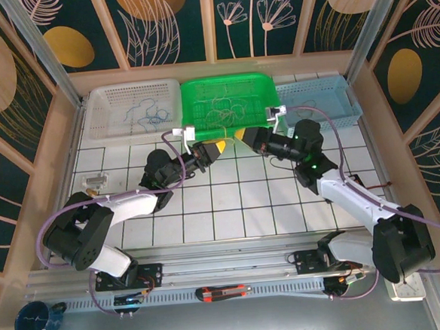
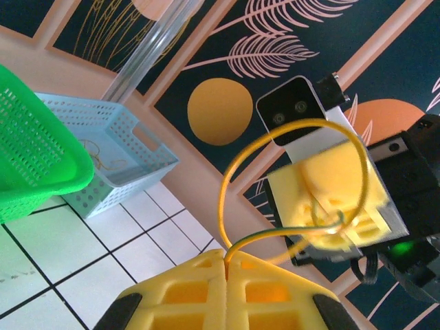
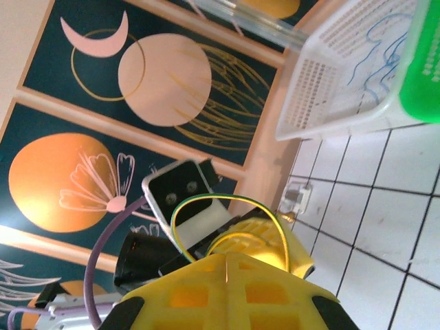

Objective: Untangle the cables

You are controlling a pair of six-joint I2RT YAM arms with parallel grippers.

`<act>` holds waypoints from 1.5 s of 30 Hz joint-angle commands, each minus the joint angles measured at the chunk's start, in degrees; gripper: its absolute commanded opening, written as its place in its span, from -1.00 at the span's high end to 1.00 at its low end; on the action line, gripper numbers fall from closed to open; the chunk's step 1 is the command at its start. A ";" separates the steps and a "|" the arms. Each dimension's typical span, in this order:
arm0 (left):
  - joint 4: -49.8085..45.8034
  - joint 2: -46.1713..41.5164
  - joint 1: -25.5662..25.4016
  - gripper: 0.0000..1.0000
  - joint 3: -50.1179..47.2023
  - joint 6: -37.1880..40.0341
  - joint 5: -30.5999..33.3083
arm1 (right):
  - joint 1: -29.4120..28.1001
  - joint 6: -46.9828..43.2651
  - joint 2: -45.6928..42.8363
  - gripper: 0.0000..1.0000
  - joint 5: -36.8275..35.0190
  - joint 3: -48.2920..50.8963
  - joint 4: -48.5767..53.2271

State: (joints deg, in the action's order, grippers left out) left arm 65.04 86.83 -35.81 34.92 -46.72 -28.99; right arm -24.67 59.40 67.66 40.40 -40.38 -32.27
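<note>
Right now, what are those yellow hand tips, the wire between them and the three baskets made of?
The fingers of the left hand and right hand look like matte yellow foam or soft plastic, moulded in square cells. The wire seems plastic-coated: smooth, glossy, springing into a loop. The white basket, green basket and blue basket look like moulded plastic with perforated walls.

Table (image 1: 238, 209) free nr front; white basket (image 1: 131, 86), green basket (image 1: 229, 79), blue basket (image 1: 349, 95) block back.

I'm seeing the left arm (image 1: 128, 204) and right arm (image 1: 351, 197) wearing white shells, black joints, purple cables (image 3: 91, 275) and yellow jaws.
</note>
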 commanded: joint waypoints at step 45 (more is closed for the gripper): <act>-9.75 -9.54 -0.32 -0.98 -8.57 3.29 8.21 | 31.19 -11.05 8.96 1.00 -30.65 -5.56 -4.21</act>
State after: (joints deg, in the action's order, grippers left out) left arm 57.98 79.35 -36.38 24.45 -44.99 -22.92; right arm 4.84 50.78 73.12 16.99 -43.38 -31.29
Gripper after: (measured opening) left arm 0.988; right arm 0.041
